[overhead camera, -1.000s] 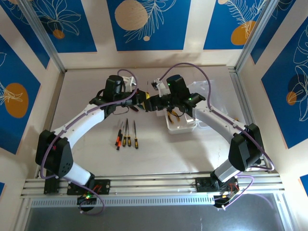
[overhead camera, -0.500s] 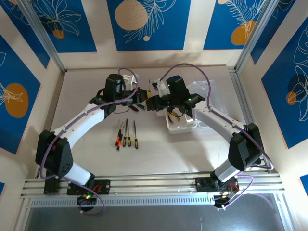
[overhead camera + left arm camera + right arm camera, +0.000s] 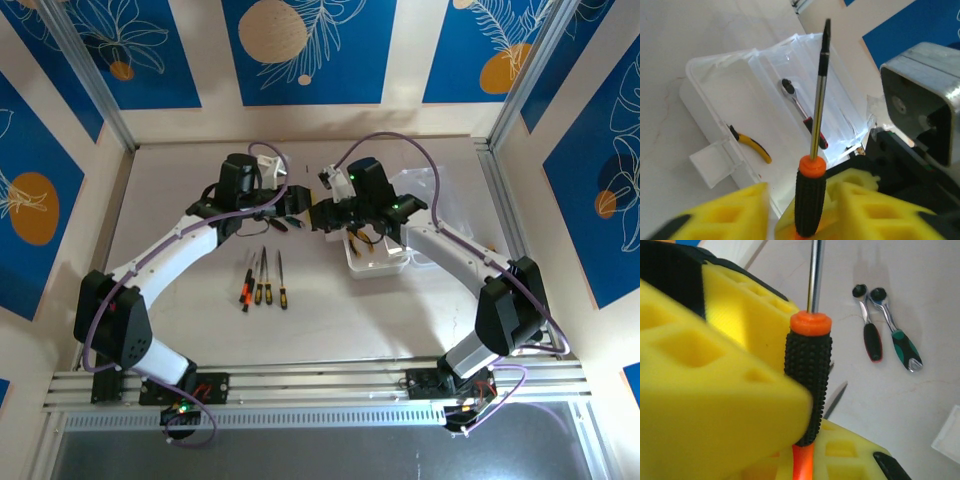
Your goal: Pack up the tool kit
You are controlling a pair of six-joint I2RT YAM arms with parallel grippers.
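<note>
- We see the right gripper (image 3: 805, 440) with its yellow pads (image 3: 715, 390) pressed together on the black knurled handle of the screwdriver (image 3: 808, 372); the orange collar sits just past the pads and the shaft points away from them
- We see the left gripper (image 3: 790, 215) with its fingers (image 3: 730, 215) standing apart; the same handle stands in the gap, with open space between it and one finger, and we cannot tell whether the other finger touches it
- From above, the two sets of fingertips meet nose to nose over the table (image 3: 200, 330)
- Just beyond the left fingertips lies the clear case (image 3: 715, 65), open, its white latch tab nearest the fingers
- Inside it, on the side closer to the fingers, lie the yellow-handled pliers (image 3: 751, 144); farther in, behind the screwdriver shaft, lies a ratchet wrench (image 3: 801, 111) on the ribbed clear part
- Beyond the right fingertips, well apart from them on the bare table, a black-handled wrench (image 3: 870, 337) and a green-handled wrench (image 3: 899, 342) lie side by side, heads just beside each other
- On the near side of the left fingers, towards the arm bases, a row of screwdrivers (image 3: 263, 282) lies on the table
</note>
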